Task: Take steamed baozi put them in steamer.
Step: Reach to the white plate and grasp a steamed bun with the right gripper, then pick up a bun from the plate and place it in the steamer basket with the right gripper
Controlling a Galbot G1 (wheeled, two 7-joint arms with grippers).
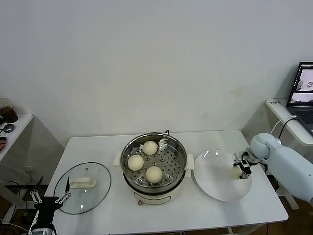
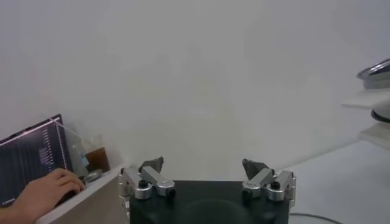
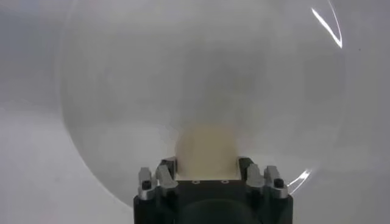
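The steamer (image 1: pixel 128 150) stands mid-table with three steamed baozi (image 1: pixel 150 147) (image 1: pixel 135 162) (image 1: pixel 154 174) on its perforated tray. One more baozi (image 1: pixel 235 172) lies on the right part of the white plate (image 1: pixel 215 183). My right gripper (image 1: pixel 240 171) is down on the plate, and in the right wrist view the baozi (image 3: pixel 206 149) fills the gap of this gripper (image 3: pixel 207 167), with a finger against each side. My left gripper (image 1: pixel 49 198) hangs open and empty off the table's front-left corner; its spread fingers (image 2: pixel 152 165) frame bare wall.
A round glass lid (image 1: pixel 93 196) with an oblong white handle (image 1: pixel 82 183) lies left of the steamer. A side shelf with a laptop (image 1: pixel 305 90) is at far right. A small table with a cup (image 1: pixel 7 111) is at far left, where a person's hand (image 2: pixel 42 192) rests.
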